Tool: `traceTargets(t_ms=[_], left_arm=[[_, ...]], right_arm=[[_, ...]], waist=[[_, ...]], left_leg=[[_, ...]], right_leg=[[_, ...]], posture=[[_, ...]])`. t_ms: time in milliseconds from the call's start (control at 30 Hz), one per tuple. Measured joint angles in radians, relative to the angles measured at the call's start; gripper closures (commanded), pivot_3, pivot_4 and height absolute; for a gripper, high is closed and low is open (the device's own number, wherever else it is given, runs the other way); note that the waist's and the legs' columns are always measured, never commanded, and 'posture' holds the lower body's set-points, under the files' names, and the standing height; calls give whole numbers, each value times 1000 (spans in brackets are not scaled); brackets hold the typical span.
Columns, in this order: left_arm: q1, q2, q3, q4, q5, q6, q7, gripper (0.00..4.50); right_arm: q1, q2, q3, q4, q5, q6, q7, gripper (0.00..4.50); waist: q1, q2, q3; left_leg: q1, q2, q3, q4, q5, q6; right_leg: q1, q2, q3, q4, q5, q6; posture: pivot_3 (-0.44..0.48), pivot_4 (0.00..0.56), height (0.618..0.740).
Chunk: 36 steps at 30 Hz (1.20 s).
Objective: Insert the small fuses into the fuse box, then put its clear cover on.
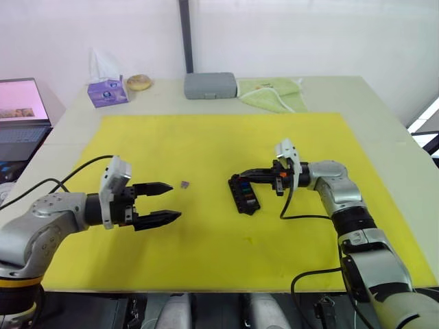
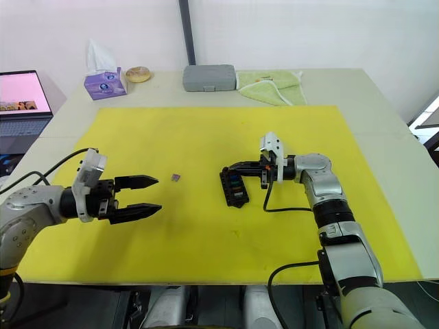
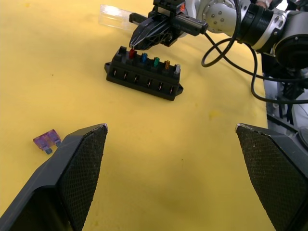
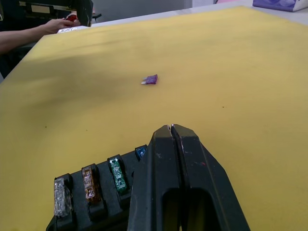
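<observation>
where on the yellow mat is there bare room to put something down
The near strip of the yellow mat, in front of the fuse box and between both arms, is bare. So is the far stretch toward the grey case and green cloth. The middle is crowded: left gripper, purple fuse, fuse box and right gripper.

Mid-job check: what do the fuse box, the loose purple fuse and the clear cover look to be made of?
Fuse box: black plastic, likely moulded, going by its matte look and ribbed sides. Loose purple fuse: translucent tinted plastic with small prongs, probably metal; hard to confirm. Clear cover: colourless transparent plastic with glossy highlights, the yellow mat showing through it.
</observation>
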Motion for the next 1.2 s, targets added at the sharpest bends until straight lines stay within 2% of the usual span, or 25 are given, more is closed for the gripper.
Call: traceTargets(t_ms=[767, 967, 1200], left_arm=[[11, -19, -1, 0, 21, -21, 16, 0], [8, -20, 6, 28, 19, -19, 28, 0], [-27, 41, 80, 175, 68, -61, 32, 0]], right_arm=[[5, -20, 25, -45, -20, 103, -24, 4462], [46, -23, -49, -120, 100, 233, -12, 4462], [133, -172, -213, -364, 202, 402, -137, 4462]], waist=[[0, 0, -1], [3, 1, 0], [7, 0, 0]], left_leg=[[1, 0, 0, 0, 0, 0], [0, 0, 0, 0, 0, 0], [-1, 0, 0, 0, 0, 0]], right_leg=[[1, 0, 0, 0, 0, 0], [0, -1, 0, 0, 0, 0], [-1, -1, -1, -1, 0, 0]], posture=[[0, 150, 740], [0, 150, 740], [0, 150, 740]])
